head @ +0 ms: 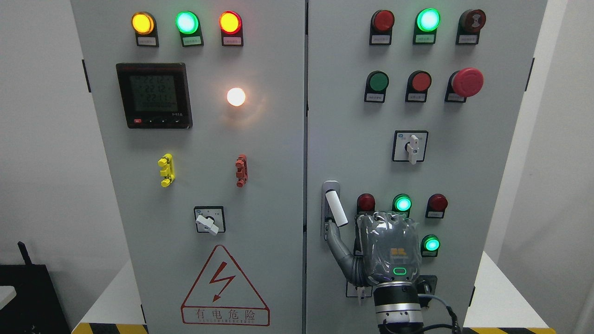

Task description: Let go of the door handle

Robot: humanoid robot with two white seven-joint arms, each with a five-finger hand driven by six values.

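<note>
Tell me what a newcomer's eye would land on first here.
Probably the glowing white round lamp mid-left on the grey cabinet, beside the black digital meter. Next, the big red mushroom stop button upper right. Low on the right door, the right hand stretches a finger toward the white door handle.

Even, bright light falls on the pale grey metal cabinet (260, 185). The round white indicator lamp (236, 96) blooms with glare. Focus is sharp throughout.

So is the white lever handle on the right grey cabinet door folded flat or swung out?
Swung out: the white lever handle tilts away from its grey recessed plate, lower end angled right, with the right hand thumb reaching up beneath it.
</note>
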